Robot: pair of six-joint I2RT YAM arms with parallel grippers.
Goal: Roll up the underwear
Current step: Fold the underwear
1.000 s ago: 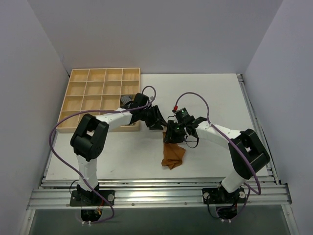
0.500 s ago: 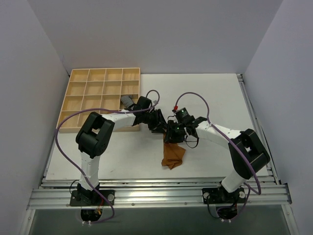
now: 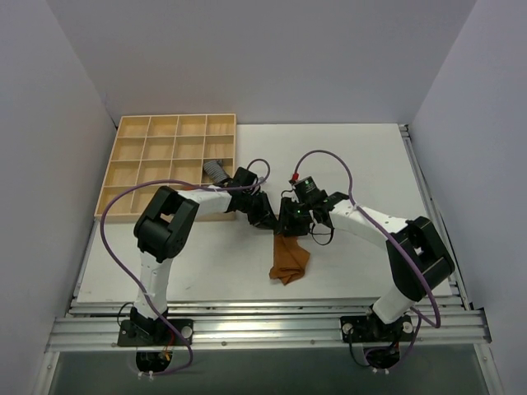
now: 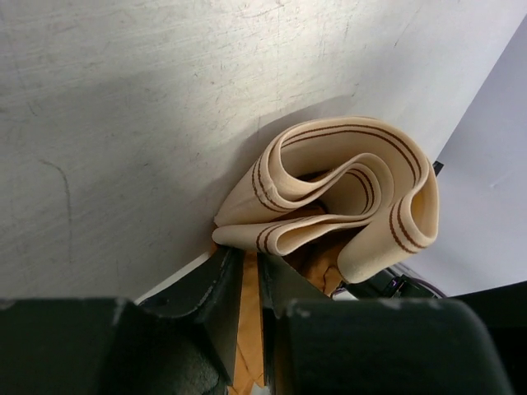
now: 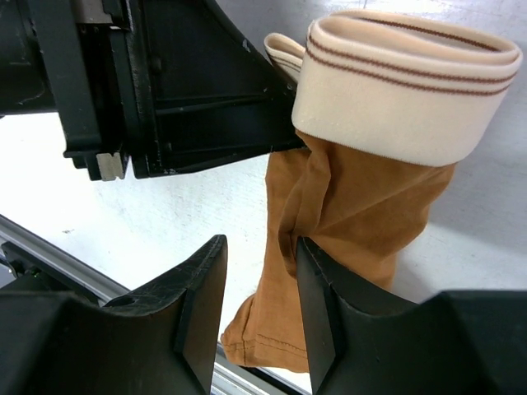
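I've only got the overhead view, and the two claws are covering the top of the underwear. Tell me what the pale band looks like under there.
Observer: The left wrist view shows the pale band of the underwear curled into a loose, open coil, not a tight roll.
Operator: Has the left one got hold of anything?
Observer: On the left claw the fingers are nearly together, with a strip of brown fabric pinched between them, right beside the band.
Operator: And the right one?
Observer: In its own view the right claw is open, with brown fabric showing in the gap between its fingers.
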